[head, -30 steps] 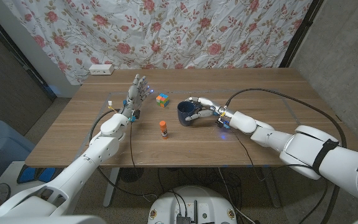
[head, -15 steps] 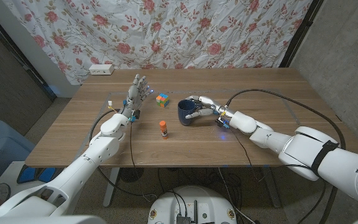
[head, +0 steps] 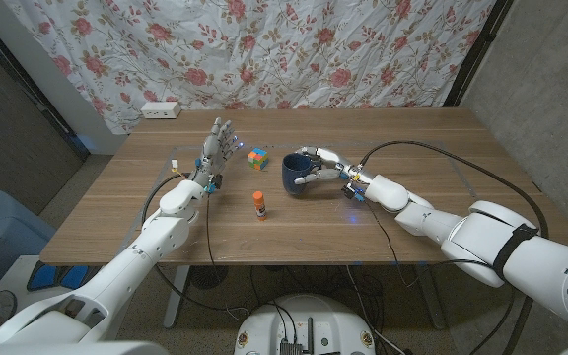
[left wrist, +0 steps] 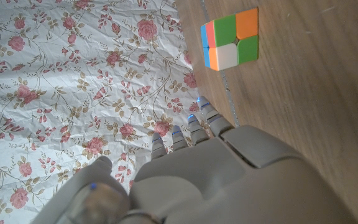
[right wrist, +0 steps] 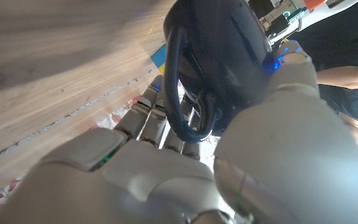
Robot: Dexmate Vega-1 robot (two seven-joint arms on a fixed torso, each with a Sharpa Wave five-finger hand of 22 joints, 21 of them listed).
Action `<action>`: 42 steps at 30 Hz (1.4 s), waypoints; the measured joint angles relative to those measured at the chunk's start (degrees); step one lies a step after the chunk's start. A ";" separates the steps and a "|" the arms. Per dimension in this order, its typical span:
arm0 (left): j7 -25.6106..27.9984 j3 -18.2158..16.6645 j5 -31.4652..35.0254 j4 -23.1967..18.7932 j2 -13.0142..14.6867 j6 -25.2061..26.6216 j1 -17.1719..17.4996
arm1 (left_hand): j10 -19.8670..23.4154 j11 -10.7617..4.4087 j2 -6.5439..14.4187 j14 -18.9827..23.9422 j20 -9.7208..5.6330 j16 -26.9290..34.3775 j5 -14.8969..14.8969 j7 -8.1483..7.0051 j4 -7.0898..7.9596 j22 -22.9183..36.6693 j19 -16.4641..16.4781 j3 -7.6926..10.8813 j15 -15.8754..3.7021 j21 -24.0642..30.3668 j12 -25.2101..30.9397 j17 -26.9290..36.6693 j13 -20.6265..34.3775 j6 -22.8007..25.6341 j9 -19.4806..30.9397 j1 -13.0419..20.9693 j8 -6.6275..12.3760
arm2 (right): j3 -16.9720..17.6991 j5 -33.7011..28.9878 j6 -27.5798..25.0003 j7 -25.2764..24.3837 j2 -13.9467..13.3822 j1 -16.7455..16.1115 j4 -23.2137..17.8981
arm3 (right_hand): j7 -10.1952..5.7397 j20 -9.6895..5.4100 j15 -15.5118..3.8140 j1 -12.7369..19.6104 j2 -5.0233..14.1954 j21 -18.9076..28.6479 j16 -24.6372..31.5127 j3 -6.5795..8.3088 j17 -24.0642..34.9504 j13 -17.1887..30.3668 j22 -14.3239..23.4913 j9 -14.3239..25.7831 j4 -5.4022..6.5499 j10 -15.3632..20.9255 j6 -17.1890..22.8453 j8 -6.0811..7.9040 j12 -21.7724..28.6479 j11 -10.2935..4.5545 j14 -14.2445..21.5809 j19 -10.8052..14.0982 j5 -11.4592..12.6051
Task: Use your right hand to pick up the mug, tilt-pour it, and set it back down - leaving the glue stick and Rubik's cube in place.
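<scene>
The right hand (head: 320,167) grips the dark blue mug (head: 295,177) near the middle of the wooden bench (head: 432,207), fingers wrapped around the side that faces the robot's right. In the right wrist view the fingers (right wrist: 151,115) pass behind the mug's handle (right wrist: 178,93), with the thumb against the mug's body (right wrist: 229,43). From the head view it cannot be told whether the mug's base is on the bench or just clear of it; the mug appears close to upright. The Rubik's cube (head: 256,157) sits on the bench just beside the mug, on the robot's left and slightly farther from the robot; it is apart from both the mug and the hands. The glue stick (head: 259,204), white with an orange cap, stands upright nearer the robot than the cube and the mug, and touches neither. The left hand (head: 215,150) holds nothing: its fingers are extended and apart, pointing away from the robot, near the cube but not in contact with it. In the left wrist view the left hand (left wrist: 229,174) has the cube (left wrist: 229,38) beyond its fingertips, green, orange, white and red faces showing. A floral curtain (head: 264,49) hangs behind the bench, and a white power strip (head: 162,110) lies at the far left corner. A black cable (head: 432,158) runs across the bench to the right wrist.
</scene>
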 measured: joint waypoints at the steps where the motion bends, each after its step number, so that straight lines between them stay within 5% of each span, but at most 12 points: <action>1: 0.00 0.00 0.00 0.00 0.00 0.00 0.00 | 0.00 0.00 0.00 0.00 0.00 0.00 0.00 0.00 0.00 0.00 0.00 0.00 0.00 0.00 0.00 0.00 0.00 0.00 0.00 0.00 0.00 | 0.00 0.00 0.18 0.14 0.00 0.00 0.00 | 0.00 0.00 -0.09 0.00 0.00 0.00 0.00 0.00 0.04 0.00 0.00 0.00 0.00 0.00 0.00 0.00 0.00 0.00 0.09 0.00 -0.06; 32: 0.02 -0.01 -0.01 -0.04 0.02 0.00 0.01 | 0.00 0.00 0.00 0.00 0.00 0.00 0.00 0.00 0.00 0.00 0.00 0.00 0.00 0.00 0.00 0.00 0.00 0.00 0.00 0.00 0.00 | 4.58 -2.39 4.76 2.65 -3.70 0.83 -2.42 | 0.61 -0.10 -0.08 0.00 0.00 0.01 -0.02 -0.70 0.68 1.03 -0.01 -0.03 0.70 0.82 0.61 0.00 -0.29 0.81 1.13 1.33 -1.71; 42: 0.12 -0.02 -0.01 -0.04 -0.02 0.00 0.01 | 0.00 0.00 0.00 0.00 0.00 0.00 0.00 0.00 0.00 0.00 0.00 0.00 0.00 0.00 0.00 0.00 0.00 0.00 0.00 0.00 0.00 | 5.71 -6.48 0.95 0.79 -7.87 0.06 -9.07 | 0.92 -0.11 -0.30 0.00 0.00 0.28 -0.05 -0.71 0.93 1.15 -0.02 -0.02 0.70 1.23 0.92 0.01 -0.21 1.21 1.74 2.16 -2.17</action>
